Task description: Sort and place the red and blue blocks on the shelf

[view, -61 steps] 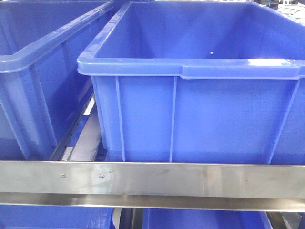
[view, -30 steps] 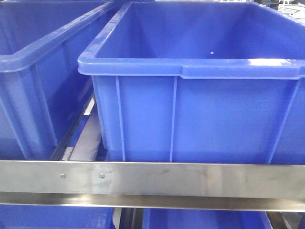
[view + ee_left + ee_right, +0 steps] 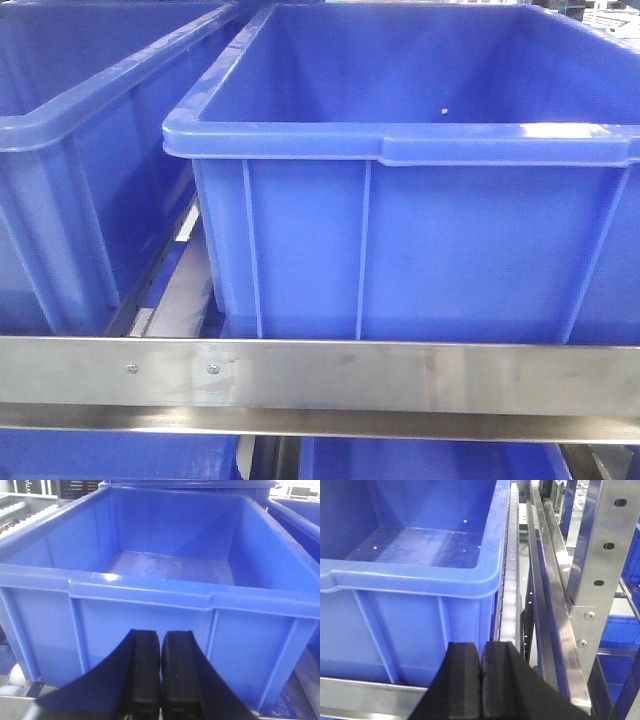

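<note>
Nearest in the left wrist view, the left hand (image 3: pixel 160 672) is seen with its two black pads pressed together and nothing between them. In the right wrist view the right hand (image 3: pixel 480 680) is likewise closed flat, pad against pad, empty.

Just beyond the hands, the brushed stainless-steel front rail of the multi-tier shelf (image 3: pixel 400 375) is recorded, crossing the front view with two small screws at its left. Behind it stands a large blue plastic bin (image 3: pixel 420 250), its interior bare in the right wrist view apart from a few pale specks. A second large blue plastic bin (image 3: pixel 70 180) sits to its left, shown bare in the left wrist view. A white roller track (image 3: pixel 509 580) runs along the first bin's right wall, with a perforated steel upright (image 3: pixel 600 545) further right.

The small red and blue cubes are not visible in any view; their position cannot be stated.

Judgement on handling: small matte cubes are expected to be light and rigid, not fragile. A pinch across two opposite flat faces, pads square to them, is advised; an off-centre grip would likely twist the cube.
</note>
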Controlling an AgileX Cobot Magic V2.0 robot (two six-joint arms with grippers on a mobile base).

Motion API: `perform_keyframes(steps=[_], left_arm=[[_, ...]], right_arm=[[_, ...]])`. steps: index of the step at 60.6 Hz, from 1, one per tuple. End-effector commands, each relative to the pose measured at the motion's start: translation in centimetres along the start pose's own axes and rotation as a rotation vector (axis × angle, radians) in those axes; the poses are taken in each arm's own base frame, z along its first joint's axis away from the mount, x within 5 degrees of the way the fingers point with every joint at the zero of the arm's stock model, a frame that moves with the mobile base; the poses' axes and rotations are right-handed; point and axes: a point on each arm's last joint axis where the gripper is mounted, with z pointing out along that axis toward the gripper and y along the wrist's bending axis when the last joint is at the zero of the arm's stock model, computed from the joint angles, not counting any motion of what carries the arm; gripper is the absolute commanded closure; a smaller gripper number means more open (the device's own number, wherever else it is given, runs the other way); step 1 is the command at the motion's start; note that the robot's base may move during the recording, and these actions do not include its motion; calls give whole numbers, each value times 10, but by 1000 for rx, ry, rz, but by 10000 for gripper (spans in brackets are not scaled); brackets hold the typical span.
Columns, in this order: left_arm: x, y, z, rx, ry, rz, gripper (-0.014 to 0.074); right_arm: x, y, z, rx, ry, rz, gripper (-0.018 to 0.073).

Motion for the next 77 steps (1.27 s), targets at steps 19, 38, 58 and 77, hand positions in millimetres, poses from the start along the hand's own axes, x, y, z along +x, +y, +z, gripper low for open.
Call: perform_keyframes(steps=[19, 38, 58, 77], left_arm=[[6, 0, 0, 11, -57, -26, 470], [6, 0, 0, 11, -57, -26, 470], [6, 0, 0, 11, -57, -26, 470], [6, 0, 0, 11, -57, -26, 470]], right_arm=[[-15, 0, -3, 11, -120, -16, 503], [-15, 0, -3, 11, -120, -16, 503], [-15, 0, -3, 11, -120, -16, 503], [-15, 0, -3, 11, -120, -16, 503]])
